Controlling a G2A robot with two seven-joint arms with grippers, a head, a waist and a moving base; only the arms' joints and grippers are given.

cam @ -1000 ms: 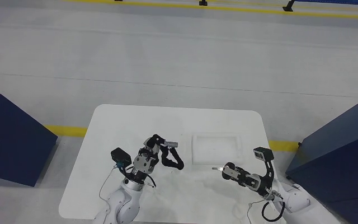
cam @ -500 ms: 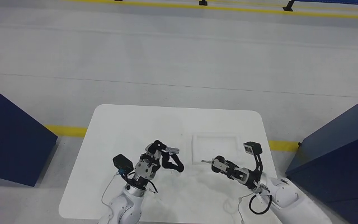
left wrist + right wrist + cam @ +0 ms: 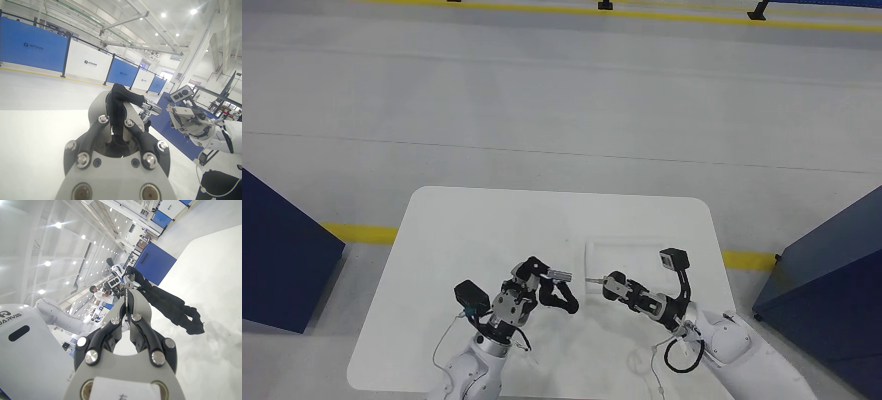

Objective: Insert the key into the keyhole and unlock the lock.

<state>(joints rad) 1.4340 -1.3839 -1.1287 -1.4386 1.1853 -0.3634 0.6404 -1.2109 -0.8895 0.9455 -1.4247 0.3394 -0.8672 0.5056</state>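
Left claw (image 3: 116, 100) is pressed together on the lock's black sleeved cable, holding the lock (image 3: 560, 273) up above the worktop (image 3: 442, 250), with its silver cylinder facing the other arm. Right claw (image 3: 128, 295) pinches the key (image 3: 125, 302) between its fingers, blade aimed at the keyhole (image 3: 129, 285) but still a few centimetres short of it. The tip does not touch yet.
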